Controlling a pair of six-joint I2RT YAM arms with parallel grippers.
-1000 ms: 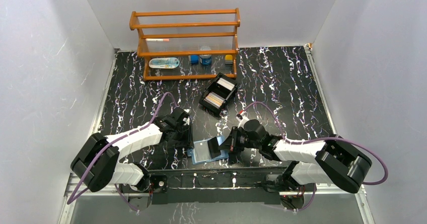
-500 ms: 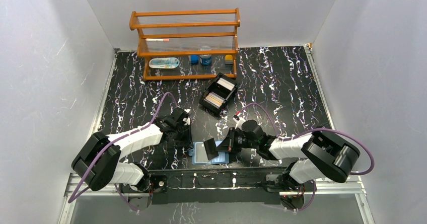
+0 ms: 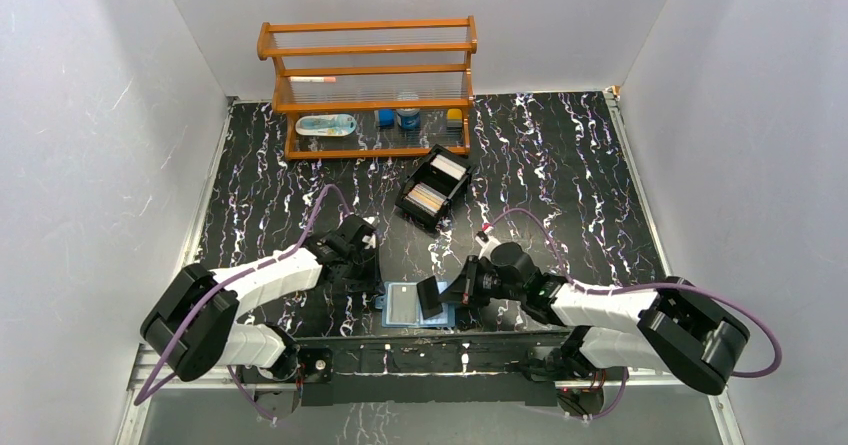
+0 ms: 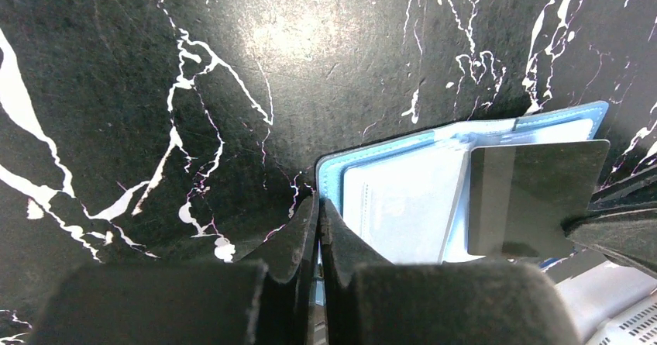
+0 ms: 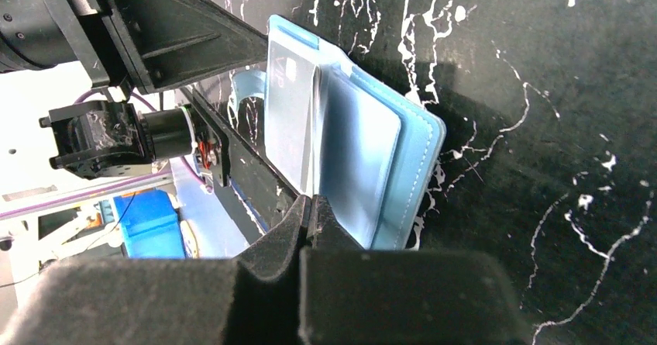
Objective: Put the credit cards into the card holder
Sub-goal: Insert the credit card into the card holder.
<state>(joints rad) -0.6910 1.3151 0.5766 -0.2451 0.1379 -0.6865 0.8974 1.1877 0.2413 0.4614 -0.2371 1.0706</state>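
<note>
Bench (image 3: 560, 165): black surface with white marbling, white walls on three sides.
Rack (image 3: 370, 27): orange wooden shelf unit at the far left-centre of the bench; the lowest shelf holds a pale blue oval dish (image 3: 325, 124) and a few small items too small to make out.
Left claw (image 3: 380, 283) (image 4: 316, 204): low over the near bench, fingers pressed together, tips at the left edge of the card holder. A sliver of blue shows between the fingers in the wrist view, so they look pinched on the cover's edge.
Card holder (image 3: 400, 305) (image 4: 395, 205) (image 5: 372, 159): blue, lying open and flat at the near edge of the bench, between the two claws, with pale leaves inside.
Dark sheet (image 3: 430, 296) (image 4: 534, 198): thin, card-sized rectangle with rounded corners, raised over the right half of the open holder. Whether it is a card or a leaf of the holder cannot be told.
Black box (image 3: 437, 181): two compartments, set at an angle on mid-bench, beyond the holder and well apart from it.
Credit cards (image 3: 425, 198): a tan stack in the nearer compartment of the black box and a white stack in the farther one.
Right claw (image 3: 447, 295) (image 5: 310, 204): closed, gripping the right edge of the dark sheet, just beside the holder's right side.
</note>
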